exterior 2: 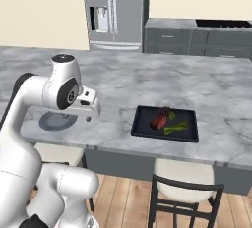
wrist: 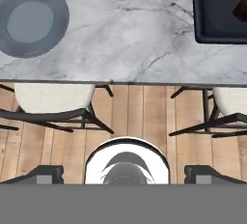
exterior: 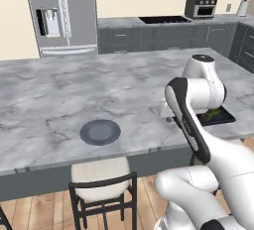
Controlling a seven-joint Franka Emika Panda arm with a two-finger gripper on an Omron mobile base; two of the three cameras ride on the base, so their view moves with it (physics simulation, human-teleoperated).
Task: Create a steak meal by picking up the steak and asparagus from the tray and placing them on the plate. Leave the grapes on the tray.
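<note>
Marble counter (exterior 2: 206, 89) is carrying one flat black rectangular tray (exterior 2: 189, 136), well apart from one round grey plate (exterior: 100, 132). One oval steak (exterior 2: 158, 121), one asparagus bundle (exterior 2: 176, 128) and one grape clump (exterior 2: 164, 110) are lying on the tray. Gripper (wrist: 123, 175) is hovering wide, holding nothing, above two stools (wrist: 50, 103).

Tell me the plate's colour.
The plate is dark grey with a lighter grey centre, clearest in the hand view.

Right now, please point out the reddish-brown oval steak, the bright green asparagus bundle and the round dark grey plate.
steak (exterior 2: 158, 121), right base view, its middle.
asparagus (exterior 2: 176, 128), right base view, mid-stalks.
plate (exterior: 100, 132), left base view, its flat centre.
</note>
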